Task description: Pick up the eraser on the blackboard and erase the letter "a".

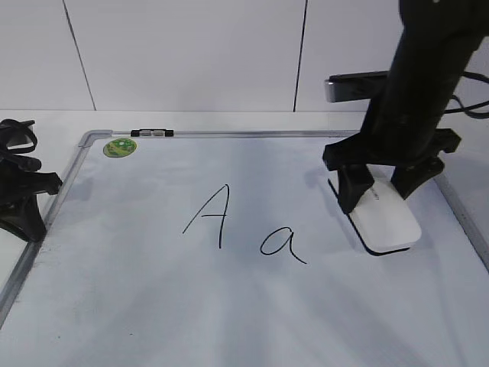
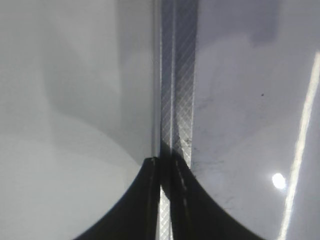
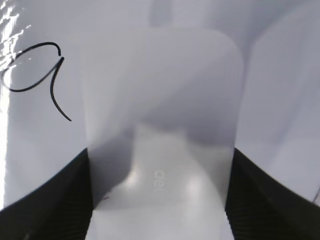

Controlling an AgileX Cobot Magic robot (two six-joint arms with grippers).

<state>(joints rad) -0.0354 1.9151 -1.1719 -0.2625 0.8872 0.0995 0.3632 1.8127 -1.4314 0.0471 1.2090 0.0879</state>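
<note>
The white eraser (image 1: 386, 218) lies flat on the right part of the blackboard (image 1: 153, 306). My right gripper (image 1: 374, 197) straddles its far end, fingers pressed against both long sides. In the right wrist view the eraser (image 3: 160, 100) fills the space between the fingers of the gripper (image 3: 159, 200), grey marking on top. The letter "a" (image 1: 281, 245) is written in thin black marker left of the eraser, also in the right wrist view (image 3: 37, 75). My left gripper (image 1: 29, 229) is shut and empty at the board's left edge, over the silver frame (image 2: 177, 75).
A capital "A" (image 1: 210, 214) is drawn left of the small "a". A green round sticker (image 1: 120, 147) sits at the board's far left corner, with a small clip (image 1: 151, 133) on the top frame. A white wall stands behind the table.
</note>
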